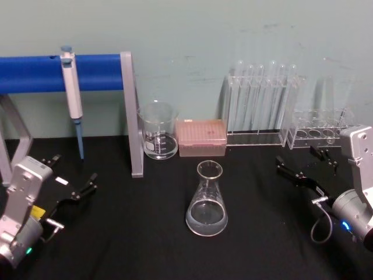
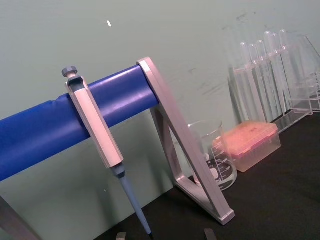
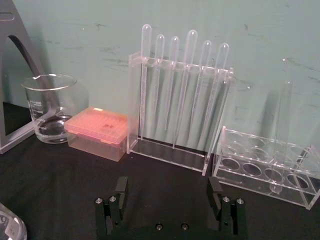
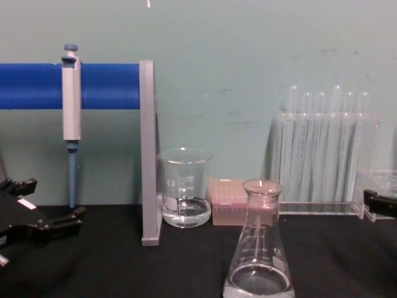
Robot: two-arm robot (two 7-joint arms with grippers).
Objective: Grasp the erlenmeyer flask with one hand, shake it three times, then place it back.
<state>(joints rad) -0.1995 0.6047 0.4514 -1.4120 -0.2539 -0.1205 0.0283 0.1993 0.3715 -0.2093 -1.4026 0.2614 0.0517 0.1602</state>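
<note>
The erlenmeyer flask [image 1: 207, 201] stands upright on the black table, near the middle, with a little clear liquid in its wide base. The chest view shows the flask [image 4: 259, 248] close and low in front. My left gripper [image 1: 73, 174] hovers at the table's left side, open and holding nothing, well away from the flask. My right gripper [image 1: 296, 156] hovers at the right side, also open and holding nothing, pointing toward the racks. In the right wrist view its two fingers [image 3: 121, 186] stand wide apart, and the flask's edge [image 3: 10, 227] shows at a corner.
Behind the flask stand a glass beaker [image 1: 158, 131] and a pink tip box [image 1: 201, 137]. A pipette [image 1: 73, 93] hangs on a blue bar stand [image 1: 133, 111] at the back left. Clear racks with tubes [image 1: 262, 105] and an open rack [image 1: 317, 134] line the back right.
</note>
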